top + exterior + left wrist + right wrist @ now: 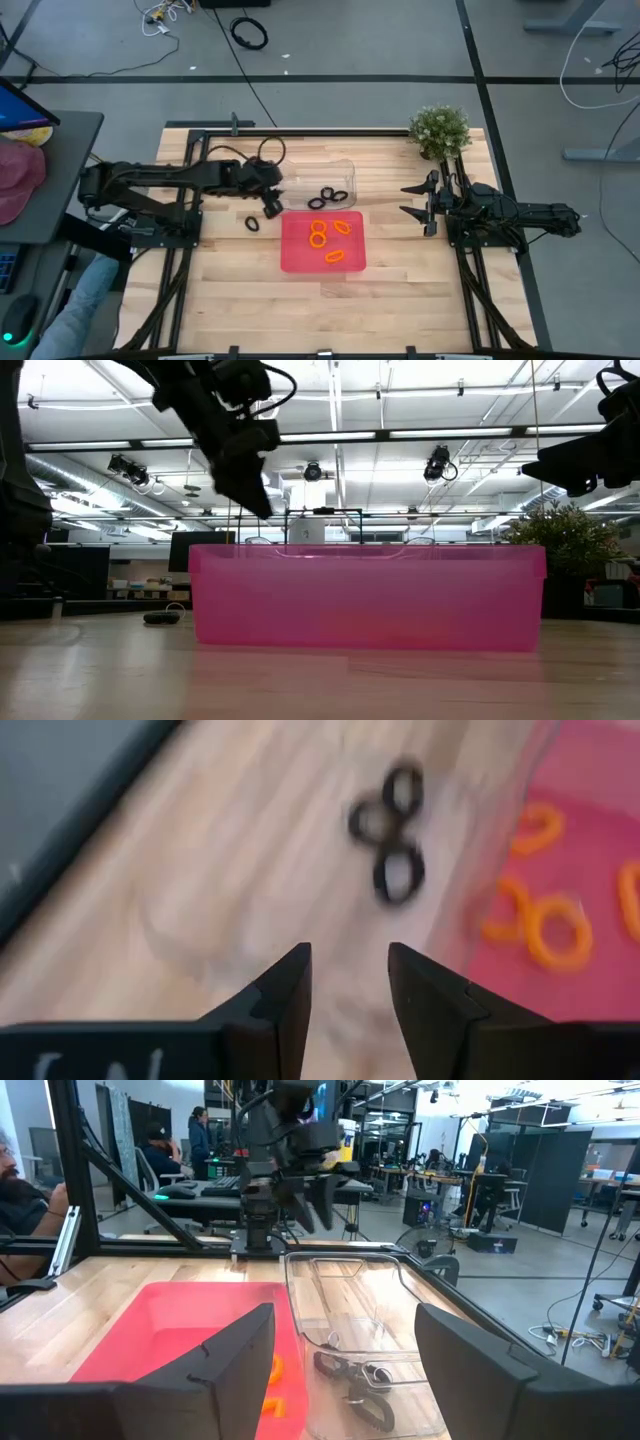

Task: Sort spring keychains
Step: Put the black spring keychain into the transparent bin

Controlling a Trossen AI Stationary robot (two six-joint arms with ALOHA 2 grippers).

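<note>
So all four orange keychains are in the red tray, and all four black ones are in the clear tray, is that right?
Not quite. The high view shows four orange keychains in the red tray, but only three black keychains in the clear tray. The fourth black one lies on the table.

1. Red tray [297, 262] sits mid-table; its walls block any low sideways pass, so entry is from above only.
2. Clear tray [345, 168] touches it on the far side; no gap btwn the two.
3. Left gripper [271, 207] hangs above the table by the trays' left corner, jaws apart w/ nothing btwn them; its arm crosses the left half.
4. One black keychain [252, 223] lies on bare wood just left of the red tray, open approach.
5. Plant [440, 130] blocks the far right corner.
6. Right gripper [417, 199] waits right of the trays, jaws wide; bare wood btwn it and them.
7. Near side of the table is bare wood.
</note>
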